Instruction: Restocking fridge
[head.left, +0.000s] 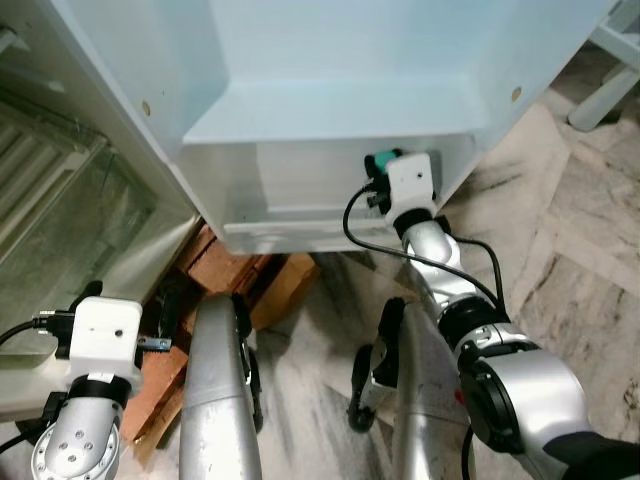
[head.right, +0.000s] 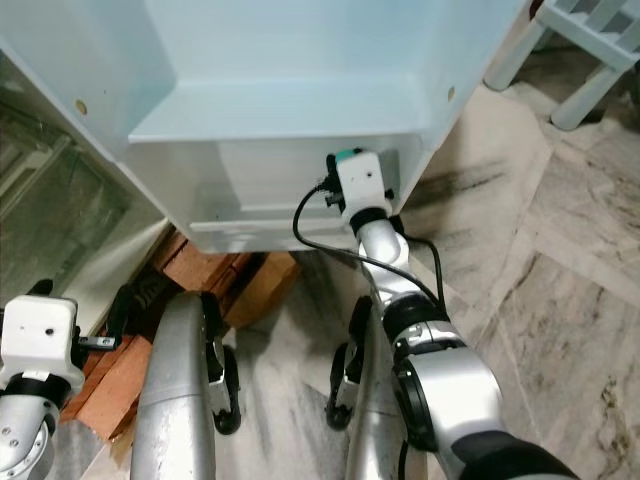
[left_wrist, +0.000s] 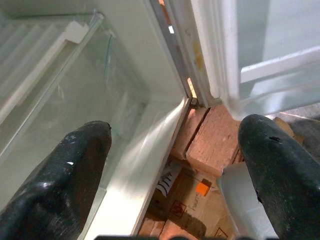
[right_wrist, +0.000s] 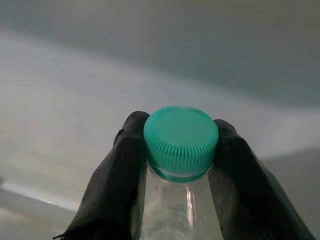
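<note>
Door shelf (head.left: 330, 205) lies open above (low front lip (head.left: 300, 238) blocks).

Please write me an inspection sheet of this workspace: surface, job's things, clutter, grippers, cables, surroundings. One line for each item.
Surface: marble-patterned floor; the white fridge door bin is the target shelf.
Job's things: clear bottle with green cap, held at the door bin.
Clutter: bricks and cardboard under the fridge's edge.
Grippers: right gripper shut on the bottle's neck; left gripper open, idle near the fridge's bottom glass shelf.
Cables: black cable loops from the right wrist camera.
Surroundings: white furniture legs to the right.
</note>
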